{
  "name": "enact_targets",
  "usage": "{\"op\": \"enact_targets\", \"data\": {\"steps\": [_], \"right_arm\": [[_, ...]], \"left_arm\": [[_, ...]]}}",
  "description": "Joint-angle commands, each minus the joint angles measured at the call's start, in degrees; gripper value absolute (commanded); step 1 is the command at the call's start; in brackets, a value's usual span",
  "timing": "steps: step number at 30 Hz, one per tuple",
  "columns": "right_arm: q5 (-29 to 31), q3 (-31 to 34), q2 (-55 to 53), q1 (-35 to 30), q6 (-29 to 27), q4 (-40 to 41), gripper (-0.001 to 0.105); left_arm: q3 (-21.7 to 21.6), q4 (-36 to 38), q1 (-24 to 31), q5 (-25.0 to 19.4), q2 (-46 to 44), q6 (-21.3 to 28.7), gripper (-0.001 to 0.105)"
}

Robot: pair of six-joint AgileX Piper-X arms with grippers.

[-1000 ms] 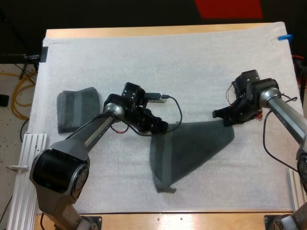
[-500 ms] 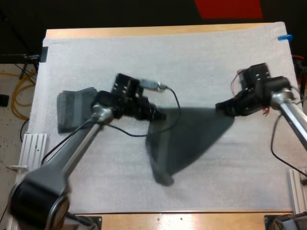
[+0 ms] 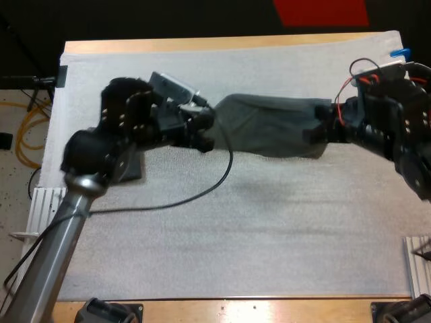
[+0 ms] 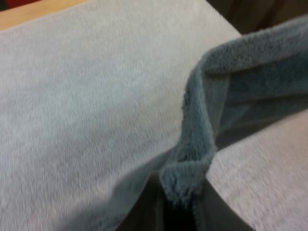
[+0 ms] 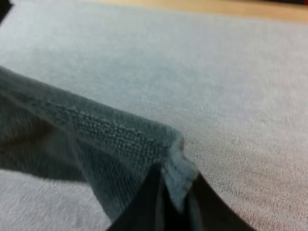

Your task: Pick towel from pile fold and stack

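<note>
Left gripper [image 3: 205,129] is clamped on one corner of the dark grey-green towel [image 3: 269,126], fingers [image 4: 144,211] pinching the fluffy edge from both sides; right gripper [image 3: 324,130] is clamped on the opposite corner, hem squeezed between its fingers [image 5: 144,202]. The towel is stretched in a band between the two grippers, left to right, over the far half of the white mat [image 3: 236,235]; a second dark towel piece [image 3: 131,167] lies at the mat's left side, mostly hidden under the left arm.
</note>
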Motion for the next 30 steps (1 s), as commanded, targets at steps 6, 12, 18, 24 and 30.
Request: {"op": "enact_targets", "data": {"steps": [6,12,18,24,30], "right_arm": [[1.44,-2.35,-4.21,6.57,2.64,11.03,0.000],[1.44,-2.34,-8.35,12.36,7.13,20.71,0.000],[1.07,-1.24,-9.72,15.07,10.47,30.79,0.000],[2.25,6.95,-6.25,13.98,10.33,20.59,0.000],[3.84,15.28,4.56,6.25,8.41,-0.59,0.000]], "left_arm": [[-0.21,10.39,-2.21,-0.25,-7.31,1.55,0.000],[-0.21,18.23,-10.01,-5.17,-11.73,0.46,0.000],[1.44,19.98,-16.11,-12.71,-12.60,-1.56,0.000],[10.55,11.14,-14.58,-16.18,-9.38,-1.07,0.000],[17.70,-6.68,-8.59,-16.21,-1.17,1.34,0.000]]}}
